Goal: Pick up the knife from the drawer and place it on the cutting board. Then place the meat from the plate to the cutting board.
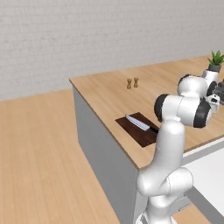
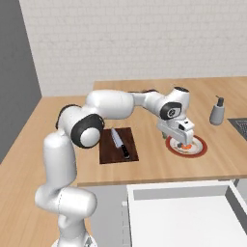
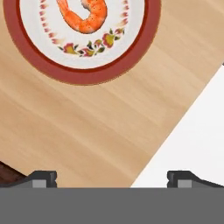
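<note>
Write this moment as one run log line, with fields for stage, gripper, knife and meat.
stage: knife placed, meat pending | gripper: open, above red-rimmed round plate | silver black-handled knife: on dark wooden cutting board | orange curled meat: on plate

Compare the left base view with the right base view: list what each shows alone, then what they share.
Left base view alone: two small shakers and a potted plant.

Right base view alone: the plate with the meat, a soap dispenser.

Shared: the knife lying on the cutting board, the gripper, the open drawer.

Pale brick wall (image 1: 87, 35), wooden floor (image 1: 35, 166), wood-topped counter (image 1: 109, 94).
</note>
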